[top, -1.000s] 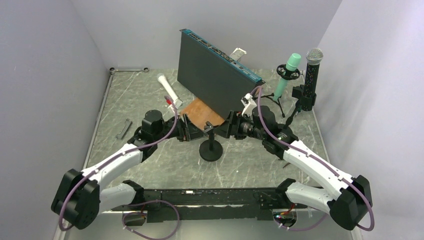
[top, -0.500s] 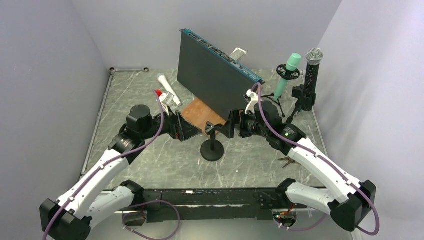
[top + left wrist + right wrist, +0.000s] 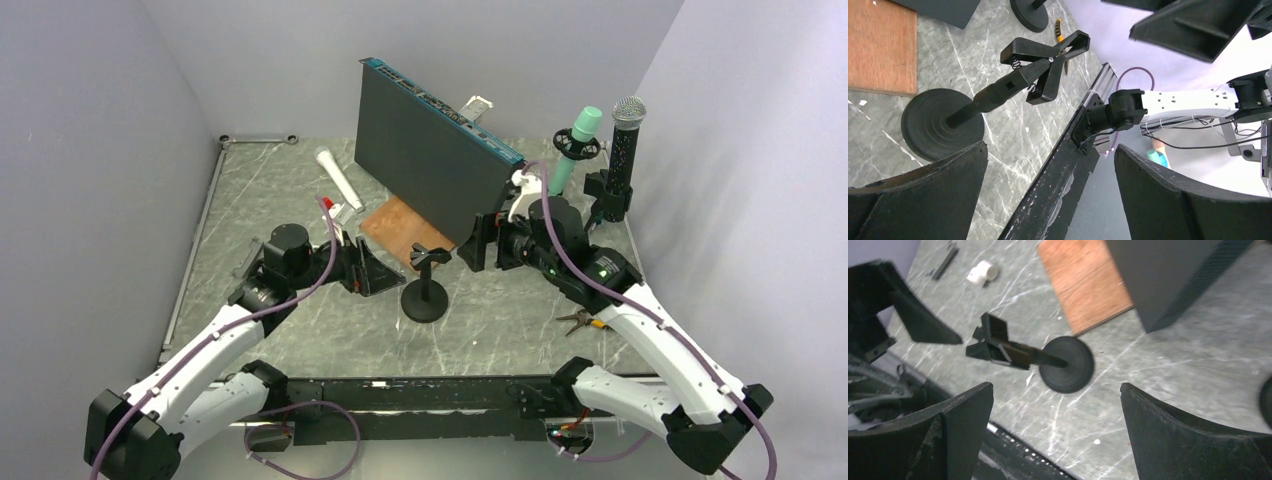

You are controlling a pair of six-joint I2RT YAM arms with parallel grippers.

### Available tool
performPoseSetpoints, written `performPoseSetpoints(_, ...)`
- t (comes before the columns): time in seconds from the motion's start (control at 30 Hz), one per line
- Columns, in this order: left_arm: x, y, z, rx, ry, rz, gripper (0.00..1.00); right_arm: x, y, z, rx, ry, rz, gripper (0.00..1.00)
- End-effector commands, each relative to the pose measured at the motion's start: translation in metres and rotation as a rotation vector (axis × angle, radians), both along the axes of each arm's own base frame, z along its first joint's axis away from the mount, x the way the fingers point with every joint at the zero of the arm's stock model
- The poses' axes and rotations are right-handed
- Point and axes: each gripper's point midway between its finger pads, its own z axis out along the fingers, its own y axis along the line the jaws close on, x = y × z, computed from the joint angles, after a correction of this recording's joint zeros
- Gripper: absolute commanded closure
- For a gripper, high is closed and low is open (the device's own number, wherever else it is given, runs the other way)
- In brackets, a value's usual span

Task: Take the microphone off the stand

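**Two wide-open grippers flanking a black round-based stand with a spring clip (image 3: 424, 288) on the grey marbled table (image 3: 510, 310).**

The left gripper (image 3: 370, 270) and the right gripper (image 3: 477, 243) face each other with jaws spread wide, holding nothing. The stand is upright between them, just ahead of each gripper's fingertips and touched by neither — the left wrist view frames its clip between the fingers. The white cylindrical microphone (image 3: 337, 180) lies flat on the table beyond the left gripper, apart from the stand. Beyond both grippers a dark grey slab-shaped box (image 3: 425, 150) stands on edge, with a brown wooden board (image 3: 400, 225) at its foot. Beyond and to the right of the right gripper, a teal microphone (image 3: 572, 150) sits on a tripod.
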Motion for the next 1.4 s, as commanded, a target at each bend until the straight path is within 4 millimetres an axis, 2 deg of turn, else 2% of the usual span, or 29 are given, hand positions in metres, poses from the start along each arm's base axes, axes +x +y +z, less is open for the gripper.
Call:
performPoseSetpoints(0.0, -0.005, -0.001, 0.030, -0.043, -0.108, -0.027, 0.01, 0.016, -0.047, 0.035, -0.111, -0.133, -0.199, 0.00)
performPoseSetpoints(0.3, -0.013, 0.009, 0.036, -0.003, -0.145, -0.008, 0.00, 0.035, -0.137, 0.082, -0.378, -0.261, -0.603, 0.00)
performPoseSetpoints(0.63, -0.022, 0.020, 0.041, 0.034, -0.184, 0.005, 0.01, 0.034, -0.181, 0.151, -0.494, -0.391, -0.798, 0.00)
performPoseSetpoints(0.8, -0.026, 0.021, 0.045, 0.021, -0.191, -0.002, 0.01, 0.038, -0.206, 0.173, -0.573, -0.443, -0.893, 0.01)
performPoseSetpoints(0.93, -0.028, 0.020, 0.049, 0.020, -0.198, -0.014, 0.01, 0.052, -0.225, 0.179, -0.631, -0.439, -0.935, 0.01)
performPoseSetpoints(1.07, -0.031, 0.023, 0.054, 0.021, -0.209, -0.013, 0.01, 0.071, -0.250, 0.171, -0.646, -0.384, -0.953, 0.01)
performPoseSetpoints(1.27, -0.034, 0.024, 0.058, 0.015, -0.213, -0.012, 0.01, 0.105, -0.255, 0.146, -0.627, -0.292, -0.891, 0.01)
performPoseSetpoints(1.37, -0.037, 0.026, 0.059, 0.010, -0.214, -0.012, 0.01, 0.114, -0.263, 0.136, -0.636, -0.251, -0.902, 0.01)
